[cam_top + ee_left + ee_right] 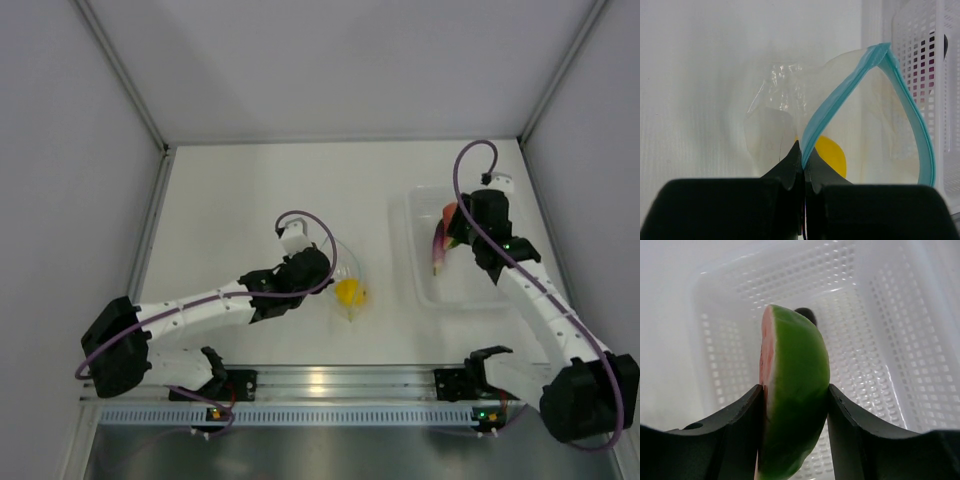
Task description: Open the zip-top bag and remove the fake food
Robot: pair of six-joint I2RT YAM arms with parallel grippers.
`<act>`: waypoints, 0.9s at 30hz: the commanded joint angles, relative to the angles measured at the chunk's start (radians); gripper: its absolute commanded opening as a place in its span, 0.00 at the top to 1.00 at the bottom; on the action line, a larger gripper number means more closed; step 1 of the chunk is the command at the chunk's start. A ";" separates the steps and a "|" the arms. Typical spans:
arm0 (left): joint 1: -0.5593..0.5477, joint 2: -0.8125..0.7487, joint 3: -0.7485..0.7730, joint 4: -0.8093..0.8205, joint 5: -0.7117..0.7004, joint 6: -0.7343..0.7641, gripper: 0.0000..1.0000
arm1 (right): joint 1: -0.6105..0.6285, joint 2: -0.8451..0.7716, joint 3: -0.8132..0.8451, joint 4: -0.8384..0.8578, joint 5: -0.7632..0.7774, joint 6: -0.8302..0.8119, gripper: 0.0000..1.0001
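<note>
We find the left gripper (802,162) pinched on the teal rim of the zip-top bag (347,268), mouth open, yellow lemon (350,293) inside and outstanding. The purple eggplant (438,248) lies in the perforated basket (875,340); the right gripper (795,405) clamps the watermelon wedge (797,370) above it, not yet released.

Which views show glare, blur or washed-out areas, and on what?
Top external: glare patch on the metal rail. Left wrist: the shut left end effector is dark and soft-edged; the zip-top bag is sharper. Right wrist: the white basket looks overexposed behind the watermelon wedge.
</note>
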 commanded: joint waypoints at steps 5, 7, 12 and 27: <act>0.005 0.000 0.018 0.017 0.027 0.023 1.00 | -0.217 0.170 -0.040 0.223 -0.150 0.030 0.69; 0.007 0.009 0.025 0.016 0.035 0.035 1.00 | -0.226 0.217 -0.041 0.234 -0.180 0.016 0.64; 0.007 0.011 0.041 0.016 0.053 0.046 1.00 | -0.266 0.276 -0.028 0.200 -0.132 0.028 0.50; 0.007 -0.008 0.079 0.016 0.095 0.060 1.00 | -0.179 0.098 0.041 0.040 -0.243 0.030 0.19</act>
